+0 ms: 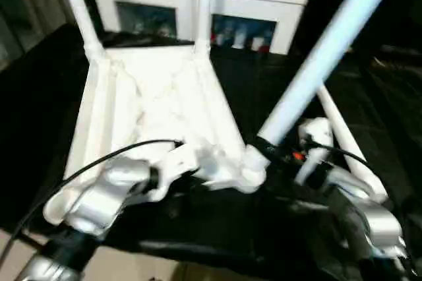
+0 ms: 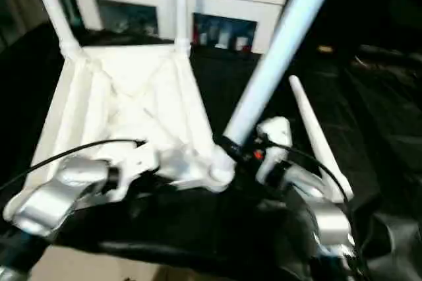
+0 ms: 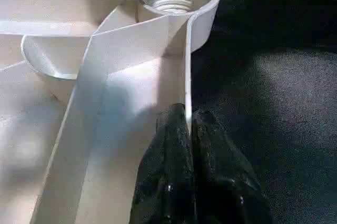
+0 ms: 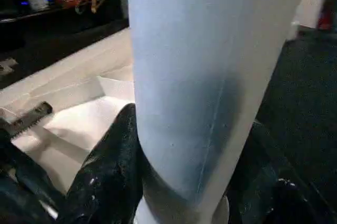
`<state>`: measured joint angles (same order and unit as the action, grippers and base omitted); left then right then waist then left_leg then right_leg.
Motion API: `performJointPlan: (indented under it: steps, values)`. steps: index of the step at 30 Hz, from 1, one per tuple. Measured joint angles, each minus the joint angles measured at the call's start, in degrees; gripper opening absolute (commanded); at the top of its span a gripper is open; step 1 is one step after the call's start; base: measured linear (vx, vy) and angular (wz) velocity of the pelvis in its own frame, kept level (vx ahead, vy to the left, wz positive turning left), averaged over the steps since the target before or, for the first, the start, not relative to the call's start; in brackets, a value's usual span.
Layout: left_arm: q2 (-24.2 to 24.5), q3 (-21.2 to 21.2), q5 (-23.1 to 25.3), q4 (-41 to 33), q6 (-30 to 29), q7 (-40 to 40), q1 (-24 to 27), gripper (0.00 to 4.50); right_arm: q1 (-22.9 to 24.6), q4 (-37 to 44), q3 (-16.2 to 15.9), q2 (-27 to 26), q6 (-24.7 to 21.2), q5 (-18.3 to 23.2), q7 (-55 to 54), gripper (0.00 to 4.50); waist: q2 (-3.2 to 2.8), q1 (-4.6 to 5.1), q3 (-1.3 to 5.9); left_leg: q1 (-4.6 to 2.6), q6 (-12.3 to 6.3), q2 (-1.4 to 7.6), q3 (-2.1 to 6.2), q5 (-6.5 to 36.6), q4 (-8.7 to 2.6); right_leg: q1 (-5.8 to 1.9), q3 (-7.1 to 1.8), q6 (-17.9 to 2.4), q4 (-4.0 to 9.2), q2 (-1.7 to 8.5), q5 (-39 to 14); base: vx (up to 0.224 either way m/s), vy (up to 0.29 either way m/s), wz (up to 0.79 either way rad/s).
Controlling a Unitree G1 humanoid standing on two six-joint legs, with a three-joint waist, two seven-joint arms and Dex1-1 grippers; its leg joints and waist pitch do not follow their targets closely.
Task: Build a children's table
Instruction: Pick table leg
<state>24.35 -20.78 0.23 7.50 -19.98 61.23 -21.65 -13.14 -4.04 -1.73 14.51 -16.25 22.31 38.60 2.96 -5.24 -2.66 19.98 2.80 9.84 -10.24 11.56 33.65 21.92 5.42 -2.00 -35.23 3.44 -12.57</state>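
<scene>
The children's table [image 1: 151,96] lay upside down on the black work table [image 1: 39,96], two legs upright at its far corners. The left gripper [image 3: 188,129] was clamped on the tabletop's near rim. The right gripper [image 4: 184,171] gripped a tilted leg [image 1: 316,57] at the near corner socket [image 1: 254,165].

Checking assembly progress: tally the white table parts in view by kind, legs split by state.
Table top, upside down: 1
Legs standing in far corner sockets: 2
Leg held by right gripper at near corner socket: 1
Loose leg lying on black cover: 1
Total: 5 parts
</scene>
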Motion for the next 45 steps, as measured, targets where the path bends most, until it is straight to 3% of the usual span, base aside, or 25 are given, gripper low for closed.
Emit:
performJointPlan:
  steps: [4,8,14,20,26,35,38,45]
  values:
    - [0.26,-0.47,0.32,0.96,0.12,0.38,-0.61,0.0,-1.74,-1.08,-1.68,0.5,-1.7,-0.95,0.31,1.84,0.23,-0.07,0.0,0.0,0.26,0.02,0.0,-0.15,-0.02,-0.05,0.0,-0.01,-0.11,0.0,0.03,0.0,0.0,0.0]
    - [0.9,-1.43,1.79,1.11,-0.56,0.81,-0.93,0.0,-2.29,-1.29,-2.01,2.61,-3.19,-2.02,0.83,1.84,1.23,-0.08,0.37,-0.04,0.41,0.06,0.01,-0.18,-0.06,-0.08,0.02,0.02,-0.13,-0.01,0.01,0.0,0.0,0.0]
    - [1.45,-2.23,1.9,1.61,-1.35,0.82,-1.64,0.0,-2.07,1.16,-2.05,5.76,-7.97,-1.53,2.18,1.84,1.82,-0.1,0.69,-0.07,0.74,0.06,0.03,-0.06,-0.03,-0.17,0.01,0.05,-0.1,-0.01,0.06,0.0,0.0,0.0]
    - [1.46,-3.45,2.1,4.02,-1.44,2.41,-4.08,0.0,-0.43,4.29,-1.93,6.73,-12.54,1.12,3.5,1.84,1.83,-0.38,0.71,-0.11,0.87,0.07,0.05,-0.16,-0.02,-0.22,0.02,0.12,-0.08,-0.01,0.11,0.0,0.0,0.0]
    - [1.75,-4.31,2.25,4.78,-1.45,3.56,-5.31,0.0,0.62,5.64,-1.52,7.07,-14.08,1.86,3.57,1.84,1.78,-0.48,0.73,-0.11,0.88,0.08,0.05,-0.15,-0.06,-0.21,0.04,0.0,-0.07,-0.02,0.19,0.0,0.0,0.0]
    - [1.43,-4.5,2.08,6.61,0.35,3.72,-6.09,0.0,-0.1,1.87,-0.61,4.51,-12.0,1.26,1.77,1.84,1.57,-0.67,0.63,-0.46,0.92,0.09,0.06,-0.17,-0.05,-0.5,0.04,-0.02,-0.06,-0.02,0.2,0.0,0.0,0.0]
    - [1.43,-4.45,1.96,7.02,1.05,3.73,-6.07,0.0,-0.25,0.04,0.11,3.82,-11.08,2.06,2.22,1.84,1.42,-0.58,0.53,-0.92,0.92,0.1,0.06,-0.17,-0.1,-0.77,0.05,0.27,0.04,-0.02,0.03,0.0,0.0,0.0]
    - [1.13,-4.04,1.58,7.76,1.83,4.37,-6.19,0.0,1.07,-2.51,4.05,2.4,-10.59,6.0,4.99,1.84,1.12,-0.7,0.34,-0.91,0.92,0.09,0.06,-0.16,-0.17,-0.86,0.05,0.13,0.12,-0.02,0.11,0.0,0.0,0.0]
